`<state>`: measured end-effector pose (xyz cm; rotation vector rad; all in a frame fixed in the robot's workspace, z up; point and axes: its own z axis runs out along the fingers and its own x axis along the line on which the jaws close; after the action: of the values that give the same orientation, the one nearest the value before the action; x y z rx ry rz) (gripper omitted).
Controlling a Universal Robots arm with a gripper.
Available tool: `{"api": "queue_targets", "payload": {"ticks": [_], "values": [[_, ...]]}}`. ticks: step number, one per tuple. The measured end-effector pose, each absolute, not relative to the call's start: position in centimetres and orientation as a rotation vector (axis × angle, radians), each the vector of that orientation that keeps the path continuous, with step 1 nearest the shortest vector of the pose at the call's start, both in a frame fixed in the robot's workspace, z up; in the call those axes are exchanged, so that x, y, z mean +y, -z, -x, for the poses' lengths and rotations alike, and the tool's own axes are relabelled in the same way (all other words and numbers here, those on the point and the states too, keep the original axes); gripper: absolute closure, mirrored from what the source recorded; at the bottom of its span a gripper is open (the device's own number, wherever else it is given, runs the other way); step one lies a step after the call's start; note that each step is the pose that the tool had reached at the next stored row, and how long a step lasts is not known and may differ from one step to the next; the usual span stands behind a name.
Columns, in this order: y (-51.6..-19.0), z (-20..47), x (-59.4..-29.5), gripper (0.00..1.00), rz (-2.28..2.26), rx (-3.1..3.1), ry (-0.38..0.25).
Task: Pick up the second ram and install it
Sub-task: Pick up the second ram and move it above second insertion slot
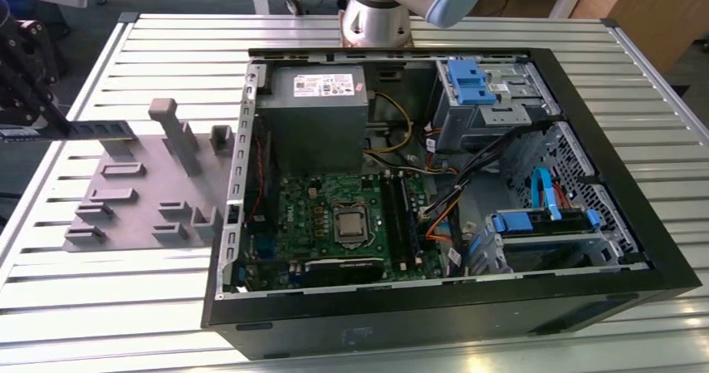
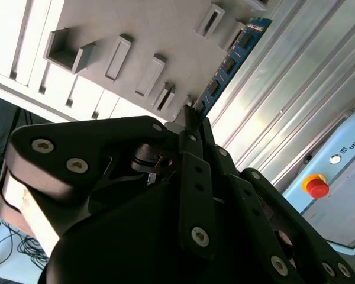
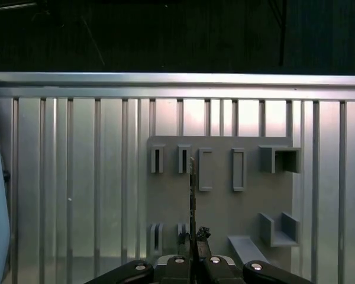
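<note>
Blue-black, the ram (image 1: 102,130) is riding in my gripper (image 1: 53,129), jaws clamping one end, over the grey fixture (image 1: 133,192), outside the case (image 1: 443,311). Gripping so little, I am risking it pivoting or slipping if it is catching a post (image 1: 164,114)

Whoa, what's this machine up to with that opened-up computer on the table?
A robot arm's end effector is clamped on a thin memory stick, the second ram. It holds the stick over the gray fixture plate, at the exterior view's left. Beside the plate, an open computer case lies on the slatted table with its motherboard exposed. The stick is not yet in the computer.
</note>
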<state>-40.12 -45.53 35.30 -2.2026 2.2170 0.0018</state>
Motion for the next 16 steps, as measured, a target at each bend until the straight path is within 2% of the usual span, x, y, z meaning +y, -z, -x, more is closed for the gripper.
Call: {"api": "queue_targets", "payload": {"ticks": [16], "values": [[-36.7, 40.1, -45.5, 0.86, 2.203, 2.217, -0.002]]}}
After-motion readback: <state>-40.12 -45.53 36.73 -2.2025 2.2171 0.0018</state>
